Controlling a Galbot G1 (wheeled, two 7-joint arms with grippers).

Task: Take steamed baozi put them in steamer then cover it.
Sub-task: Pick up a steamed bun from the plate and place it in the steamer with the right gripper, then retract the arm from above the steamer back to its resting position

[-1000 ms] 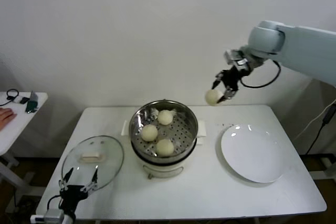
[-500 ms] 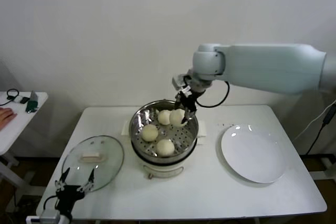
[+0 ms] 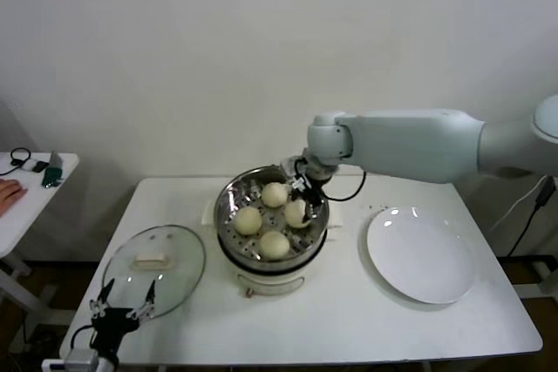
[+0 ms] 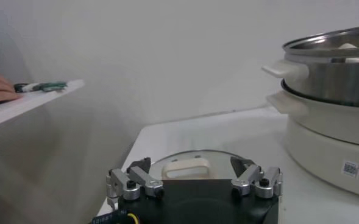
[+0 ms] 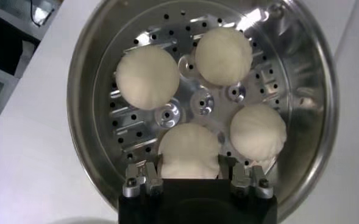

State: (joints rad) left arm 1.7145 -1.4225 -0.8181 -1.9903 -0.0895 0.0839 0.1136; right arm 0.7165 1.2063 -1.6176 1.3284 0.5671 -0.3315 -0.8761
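The steamer [image 3: 228, 200] stands mid-table, its perforated tray [image 5: 167, 115] showing in the right wrist view. Three steamed baozi [image 5: 147, 77] [image 5: 223, 55] [image 5: 258, 131] rest on the tray. My right gripper [image 3: 301, 202] reaches down inside the pot, opening around one more baozi [image 5: 189, 149], which sits low on the tray between its fingers [image 5: 156, 164]. The cover [image 3: 154, 267] lies flat on the table left of the steamer, cream handle [image 4: 188, 167] up. My left gripper [image 3: 122, 298] hangs open at the table's front left corner, just short of the cover's near edge.
A white plate [image 3: 423, 254] with nothing on it lies to the right of the steamer. A side table [image 3: 26, 189] stands at the far left with small items and a person's hand on it. The steamer's white base [image 4: 325, 140] rises close beside the cover.
My right arm swung in from the upper right with the baozi and lowered it into the steamer beside the other three. The left arm stayed put.
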